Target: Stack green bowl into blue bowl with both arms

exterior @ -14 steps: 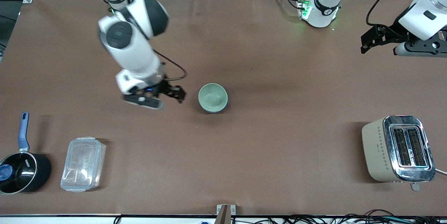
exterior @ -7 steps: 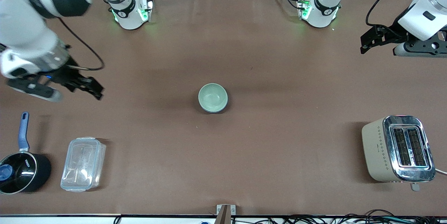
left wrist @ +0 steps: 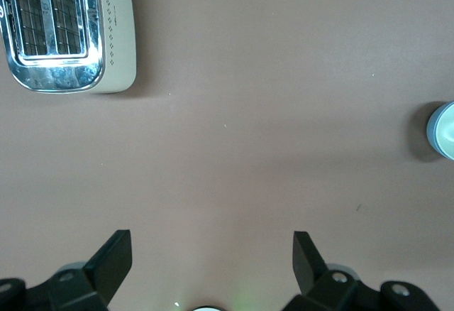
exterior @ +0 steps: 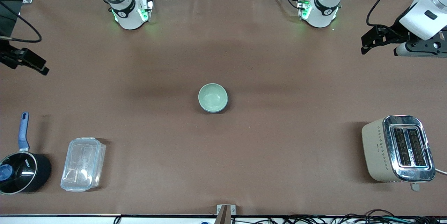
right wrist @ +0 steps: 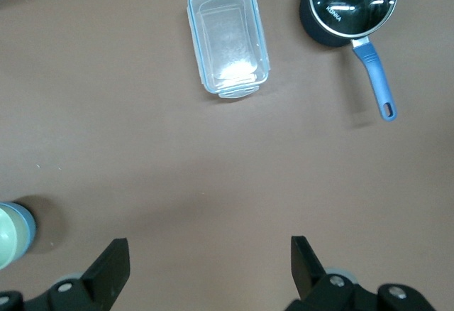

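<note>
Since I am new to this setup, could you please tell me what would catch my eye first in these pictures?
The green bowl sits nested in the blue bowl alone at the middle of the table. The right tool hangs open over the table's edge at the right arm's end, and the left tool hangs open at the left arm's end. A shiny toaster stands nearer the front camera at the left arm's end.

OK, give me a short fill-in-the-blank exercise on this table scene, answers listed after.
1. The green bowl sits nested inside the ____ bowl.
2. The right gripper and the left gripper both have their fingers ____.
3. The clear lidded container lies beside the black ____.
4. The toaster stands toward the ____ arm's end of the table.

Answers: blue; open; saucepan; left
</note>
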Controlling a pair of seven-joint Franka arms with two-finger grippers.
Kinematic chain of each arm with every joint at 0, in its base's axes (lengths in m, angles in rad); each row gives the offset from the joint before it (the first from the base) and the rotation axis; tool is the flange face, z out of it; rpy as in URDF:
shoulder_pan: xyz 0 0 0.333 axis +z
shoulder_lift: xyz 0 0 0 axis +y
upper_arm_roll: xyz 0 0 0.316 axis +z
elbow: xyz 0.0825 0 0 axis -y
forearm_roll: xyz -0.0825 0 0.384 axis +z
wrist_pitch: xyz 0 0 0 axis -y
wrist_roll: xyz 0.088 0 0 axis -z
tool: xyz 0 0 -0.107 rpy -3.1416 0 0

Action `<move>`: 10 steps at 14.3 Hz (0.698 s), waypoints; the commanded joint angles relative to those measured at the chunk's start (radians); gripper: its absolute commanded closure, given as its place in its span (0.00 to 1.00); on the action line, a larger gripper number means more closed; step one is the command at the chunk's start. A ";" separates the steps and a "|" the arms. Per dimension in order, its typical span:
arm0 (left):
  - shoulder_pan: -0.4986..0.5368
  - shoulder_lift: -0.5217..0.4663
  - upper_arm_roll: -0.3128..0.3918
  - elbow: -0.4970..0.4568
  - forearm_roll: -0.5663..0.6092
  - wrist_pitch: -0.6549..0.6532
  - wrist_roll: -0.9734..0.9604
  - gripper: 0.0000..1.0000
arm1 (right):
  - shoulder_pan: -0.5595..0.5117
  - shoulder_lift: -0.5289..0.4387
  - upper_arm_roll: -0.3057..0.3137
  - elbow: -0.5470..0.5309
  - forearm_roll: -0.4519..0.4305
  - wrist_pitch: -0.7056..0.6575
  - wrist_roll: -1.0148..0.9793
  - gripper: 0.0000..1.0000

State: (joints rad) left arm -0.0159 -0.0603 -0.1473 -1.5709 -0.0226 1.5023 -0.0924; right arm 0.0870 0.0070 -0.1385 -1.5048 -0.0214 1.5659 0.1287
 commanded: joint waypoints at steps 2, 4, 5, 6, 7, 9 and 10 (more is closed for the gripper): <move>0.001 0.013 -0.001 0.026 0.000 -0.001 0.010 0.00 | 0.000 0.011 -0.030 0.014 0.009 -0.026 -0.055 0.00; 0.002 0.013 0.000 0.026 0.003 -0.004 0.010 0.00 | -0.003 0.011 -0.030 0.012 0.021 -0.027 -0.052 0.00; 0.007 0.013 0.000 0.026 0.007 -0.005 0.010 0.00 | -0.003 0.011 -0.027 0.012 0.023 -0.026 -0.052 0.00; 0.010 0.013 0.002 0.026 0.016 -0.007 0.010 0.00 | -0.003 0.011 -0.027 0.012 0.023 -0.024 -0.052 0.00; 0.010 0.013 0.003 0.025 0.026 -0.007 0.010 0.00 | -0.003 0.011 -0.027 0.008 0.024 -0.026 -0.055 0.00; 0.010 0.013 0.003 0.025 0.033 -0.008 0.010 0.00 | -0.001 0.011 -0.027 0.006 0.024 -0.024 -0.055 0.00; 0.010 0.013 0.003 0.025 0.033 -0.008 0.010 0.00 | 0.000 0.011 -0.027 0.006 0.024 -0.023 -0.055 0.00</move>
